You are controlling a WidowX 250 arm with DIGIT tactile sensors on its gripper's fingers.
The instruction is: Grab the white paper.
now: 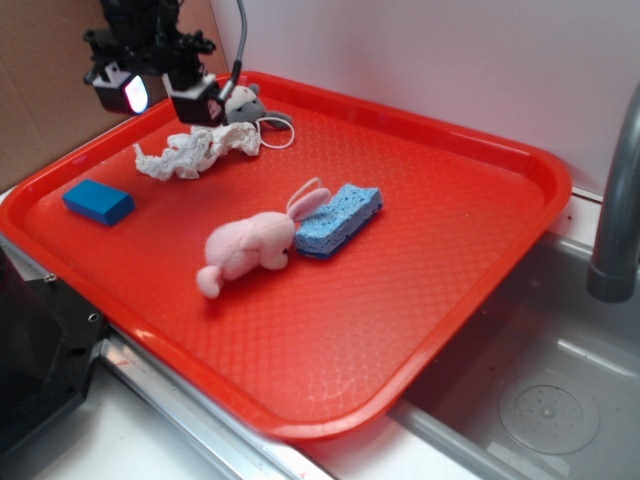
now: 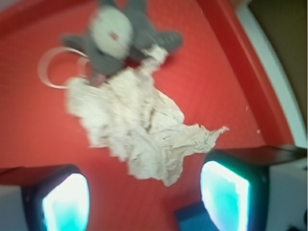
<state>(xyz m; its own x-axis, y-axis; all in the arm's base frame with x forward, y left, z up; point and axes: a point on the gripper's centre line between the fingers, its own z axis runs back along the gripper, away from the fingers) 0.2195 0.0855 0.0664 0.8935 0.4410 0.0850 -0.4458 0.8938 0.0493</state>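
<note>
Now gripper hangs over white paper, fingers spread wide, nothing pinched. Paper lies crumpled at tray's far-left corner, far end touching grey plush toy. Best: descend straight, straddle paper's near part, clear of toy and its cord loop. Red tray textured; metal sink beside it, plain wall behind.

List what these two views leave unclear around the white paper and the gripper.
- Exterior: the gripper hides the grey plush toy's near side; whether its fingers touch the white paper is unclear.
- Wrist: motion blur smears the paper and toy; whether they overlap or merely touch is unclear.
- Wrist: only the finger pads show; the blue block is cut off by the bottom edge.
</note>
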